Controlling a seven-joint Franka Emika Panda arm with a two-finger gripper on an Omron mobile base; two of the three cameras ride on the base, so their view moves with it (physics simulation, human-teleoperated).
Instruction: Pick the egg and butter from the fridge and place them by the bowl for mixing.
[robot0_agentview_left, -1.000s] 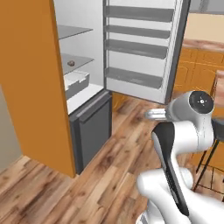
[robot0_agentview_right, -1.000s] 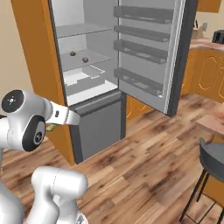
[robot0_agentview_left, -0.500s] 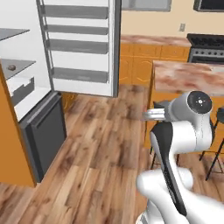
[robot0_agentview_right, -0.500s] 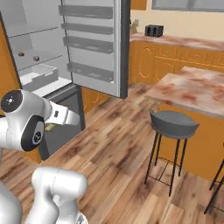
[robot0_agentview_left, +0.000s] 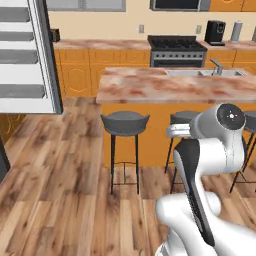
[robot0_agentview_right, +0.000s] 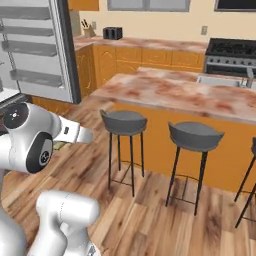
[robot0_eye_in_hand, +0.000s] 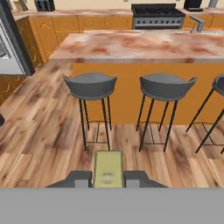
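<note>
In the hand view, a small yellow-tan block, the butter (robot0_eye_in_hand: 108, 167), sits clamped between the two dark fingertips (robot0_eye_in_hand: 80, 178) of my gripper (robot0_eye_in_hand: 108, 177), which is shut on it. The hand points across the wooden floor toward the kitchen island. The fridge's open grey door with its shelf bins stands at the far left (robot0_agentview_left: 25, 55) (robot0_agentview_right: 40, 50) (robot0_eye_in_hand: 11, 48). My white arm (robot0_agentview_left: 210, 145) (robot0_agentview_right: 35, 137) is folded close to the base. The egg and the bowl are out of view.
A marble-topped island (robot0_agentview_left: 170, 85) (robot0_agentview_right: 200, 97) lies ahead with grey bar stools (robot0_agentview_left: 125, 122) (robot0_agentview_right: 122, 121) (robot0_agentview_right: 195, 135) in front of it. A sink (robot0_agentview_left: 200, 72) is set in the island. A black stove (robot0_agentview_left: 177, 47) and orange cabinets (robot0_agentview_right: 125, 57) line the back wall.
The whole picture has swung away from the open fridge to the island and stools, so the base has turned. The gripper stays shut on the butter.
</note>
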